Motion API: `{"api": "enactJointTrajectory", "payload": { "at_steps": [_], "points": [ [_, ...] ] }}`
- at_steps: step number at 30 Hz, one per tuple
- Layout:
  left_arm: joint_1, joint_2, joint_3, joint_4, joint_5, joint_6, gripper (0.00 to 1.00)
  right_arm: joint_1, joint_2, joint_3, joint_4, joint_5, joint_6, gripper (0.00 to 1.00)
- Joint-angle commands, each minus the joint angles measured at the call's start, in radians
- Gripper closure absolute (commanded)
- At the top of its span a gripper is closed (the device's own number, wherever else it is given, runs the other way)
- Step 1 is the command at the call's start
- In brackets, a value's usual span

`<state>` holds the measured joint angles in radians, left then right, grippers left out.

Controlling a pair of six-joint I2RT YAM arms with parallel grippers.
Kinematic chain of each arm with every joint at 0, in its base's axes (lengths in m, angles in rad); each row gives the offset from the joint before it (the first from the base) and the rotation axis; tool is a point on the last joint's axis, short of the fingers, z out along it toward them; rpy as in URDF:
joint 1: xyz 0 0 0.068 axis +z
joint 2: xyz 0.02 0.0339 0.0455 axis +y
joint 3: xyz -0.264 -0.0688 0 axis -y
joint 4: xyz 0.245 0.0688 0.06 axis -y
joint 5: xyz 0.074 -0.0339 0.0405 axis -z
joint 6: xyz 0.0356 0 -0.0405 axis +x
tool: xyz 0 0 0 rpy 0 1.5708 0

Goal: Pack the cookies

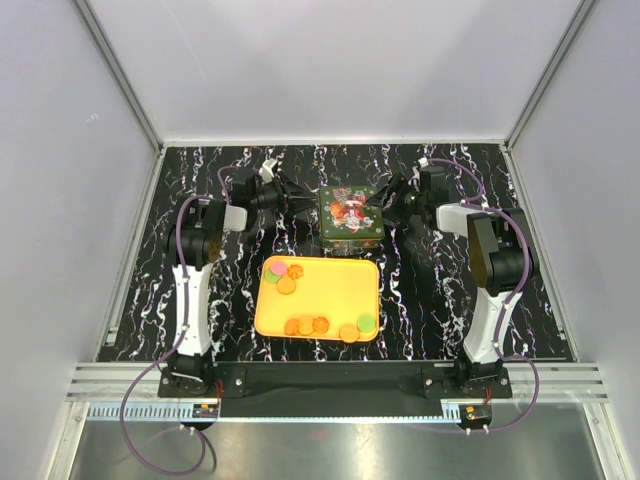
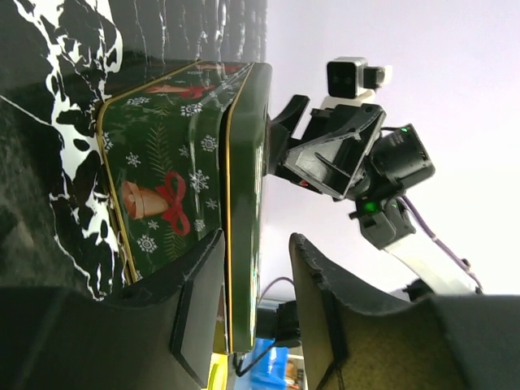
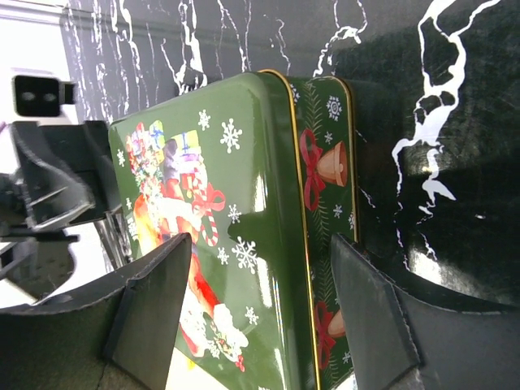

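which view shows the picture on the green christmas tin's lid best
Right wrist: the tin fills the frame, with its lid artwork and side wall close up. Top external shows the whole tin but small. Left wrist shows only its side wall and lid edge, not the picture.

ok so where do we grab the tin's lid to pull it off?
Probably by the lid's narrow rim at its left and right edges, with the left claw coming from the left and the right claw from the right, both moving in sideways. The top is too wide and flat to pinch. Both open claws straddle those edges.
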<state>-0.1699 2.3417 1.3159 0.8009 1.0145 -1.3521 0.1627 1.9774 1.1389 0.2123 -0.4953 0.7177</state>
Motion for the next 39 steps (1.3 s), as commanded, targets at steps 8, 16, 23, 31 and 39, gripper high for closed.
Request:
{"api": "enactJointTrajectory", "payload": {
  "at_steps": [8,16,23,31,39],
  "points": [
    [0.007,-0.159,0.002,-0.353,-0.105,0.326,0.48,0.037,-0.011,0.074,-0.086,0.072,-0.067,0.25],
    [-0.016,-0.212,-0.021,-0.468,-0.163,0.418,0.39,0.054,-0.009,0.107,-0.139,0.110,-0.099,0.25],
    [-0.048,-0.226,-0.035,-0.417,-0.159,0.401,0.39,0.067,-0.008,0.128,-0.172,0.144,-0.116,0.25],
    [-0.071,-0.225,-0.046,-0.394,-0.159,0.393,0.38,0.081,-0.015,0.145,-0.206,0.167,-0.139,0.25],
    [-0.082,-0.232,-0.034,-0.410,-0.159,0.398,0.38,0.095,-0.034,0.166,-0.257,0.184,-0.159,0.24]
  ]
}}
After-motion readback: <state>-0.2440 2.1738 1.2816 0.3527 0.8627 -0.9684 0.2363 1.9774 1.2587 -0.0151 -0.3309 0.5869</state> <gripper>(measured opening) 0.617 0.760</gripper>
